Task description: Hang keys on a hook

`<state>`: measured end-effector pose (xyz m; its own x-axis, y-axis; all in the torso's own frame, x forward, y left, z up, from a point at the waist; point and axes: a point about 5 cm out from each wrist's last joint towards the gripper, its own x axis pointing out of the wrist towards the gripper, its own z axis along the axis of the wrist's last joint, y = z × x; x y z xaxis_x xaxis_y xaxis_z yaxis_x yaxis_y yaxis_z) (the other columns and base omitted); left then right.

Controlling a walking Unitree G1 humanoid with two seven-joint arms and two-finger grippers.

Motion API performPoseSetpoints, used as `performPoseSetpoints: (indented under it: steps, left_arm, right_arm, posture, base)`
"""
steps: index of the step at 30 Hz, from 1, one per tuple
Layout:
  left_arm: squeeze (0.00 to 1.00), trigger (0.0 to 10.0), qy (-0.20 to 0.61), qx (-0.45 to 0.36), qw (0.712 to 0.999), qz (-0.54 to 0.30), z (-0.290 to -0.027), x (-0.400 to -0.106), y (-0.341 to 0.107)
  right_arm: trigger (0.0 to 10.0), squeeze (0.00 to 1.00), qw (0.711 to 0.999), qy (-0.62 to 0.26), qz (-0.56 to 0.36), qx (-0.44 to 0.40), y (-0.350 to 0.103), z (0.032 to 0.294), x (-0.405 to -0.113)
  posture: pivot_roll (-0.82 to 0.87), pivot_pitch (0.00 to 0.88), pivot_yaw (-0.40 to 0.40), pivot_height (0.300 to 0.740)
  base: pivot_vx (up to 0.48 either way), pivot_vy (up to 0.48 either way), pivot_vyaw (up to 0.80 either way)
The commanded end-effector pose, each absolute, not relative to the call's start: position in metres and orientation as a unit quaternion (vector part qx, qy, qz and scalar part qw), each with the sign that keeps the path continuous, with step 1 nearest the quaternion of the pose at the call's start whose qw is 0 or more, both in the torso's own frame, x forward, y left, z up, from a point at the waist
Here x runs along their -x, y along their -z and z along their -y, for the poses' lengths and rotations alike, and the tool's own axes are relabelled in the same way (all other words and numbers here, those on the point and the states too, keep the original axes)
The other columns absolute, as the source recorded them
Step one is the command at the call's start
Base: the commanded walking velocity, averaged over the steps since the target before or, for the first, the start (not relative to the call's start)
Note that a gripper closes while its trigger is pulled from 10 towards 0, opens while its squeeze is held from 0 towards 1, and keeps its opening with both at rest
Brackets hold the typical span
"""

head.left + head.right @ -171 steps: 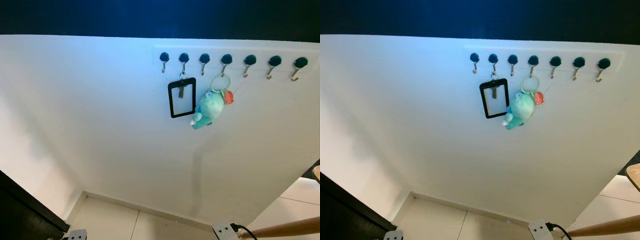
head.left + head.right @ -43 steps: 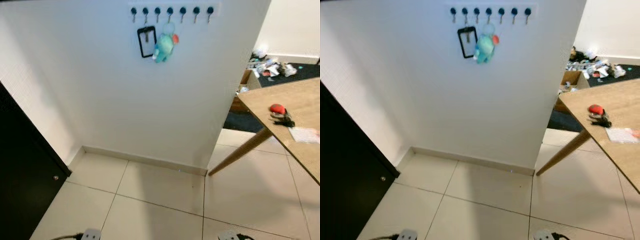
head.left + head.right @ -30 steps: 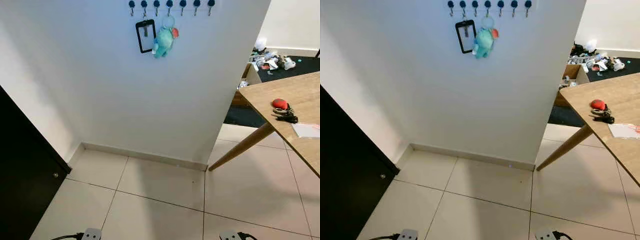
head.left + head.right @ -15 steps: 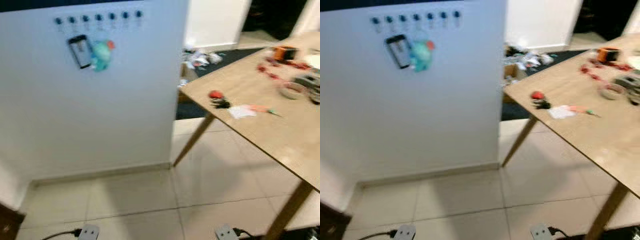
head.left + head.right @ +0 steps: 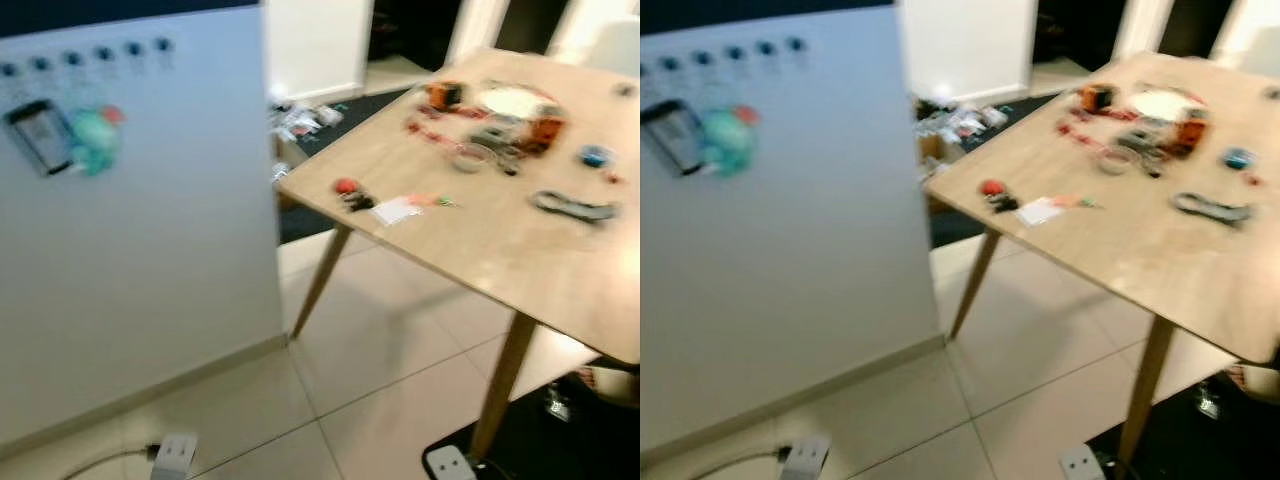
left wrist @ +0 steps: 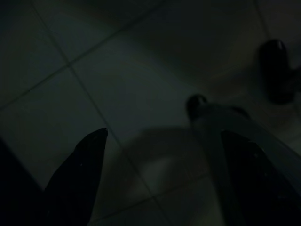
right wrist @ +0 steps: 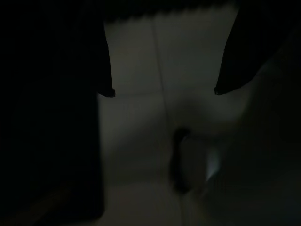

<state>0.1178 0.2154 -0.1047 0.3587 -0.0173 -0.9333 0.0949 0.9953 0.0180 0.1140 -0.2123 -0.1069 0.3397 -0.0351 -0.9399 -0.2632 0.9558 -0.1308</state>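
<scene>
I see the keys [image 5: 352, 193], dark with a red fob, lying near the desk's [image 5: 520, 260] corner closest to the white wall [image 5: 150, 250]. A row of hooks [image 5: 100, 53] sits high on that wall, blurred. Both wrist views are dark: my left hand [image 6: 155, 141] and right hand [image 7: 162, 92] hang over floor tiles, fingers spread, holding nothing.

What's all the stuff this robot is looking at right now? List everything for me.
Round dark wall hooks: about six in view, in a row on the white wall
Black-framed card holder: one, hanging from a hook
Teal plush keychain: one, beside the card holder
Light wooden table: one, right
Keys with red tag: one bunch, table's near corner
White paper slip: one, beside keys
Left end effector: open, over floor tiles
Right end effector: open, over floor
</scene>
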Motion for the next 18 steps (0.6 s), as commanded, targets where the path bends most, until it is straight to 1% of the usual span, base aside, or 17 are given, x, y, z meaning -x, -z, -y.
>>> performPoseSetpoints:
  steps: [1,4,18]
  left_arm:
    - [0.00,10.0,0.032,-0.038,0.833,-0.551,-0.2163,-0.1267,0.1017]
    - [0.00,10.0,0.029,-0.037,0.839,-0.543,-0.2166,-0.1295,0.1006]
    - [0.00,10.0,0.029,-0.040,0.841,-0.539,-0.2161,-0.1315,0.1000]
  right_arm:
    - [10.0,0.00,0.807,-0.068,-0.571,0.130,0.1066,0.2145,-0.1135]
    - [10.0,0.00,0.807,-0.068,-0.572,0.130,0.1066,0.2147,-0.1134]
    - [10.0,0.00,0.808,-0.068,-0.571,0.131,0.1063,0.2158,-0.1138]
  posture:
    - [-0.09,0.033,0.086,0.740]
    - [-0.09,0.033,0.084,0.740]
    - [-0.09,0.033,0.083,0.740]
  base:
    - [0.000,0.000,-0.80]
    - [0.000,0.000,-0.80]
    - [0.000,0.000,-0.80]
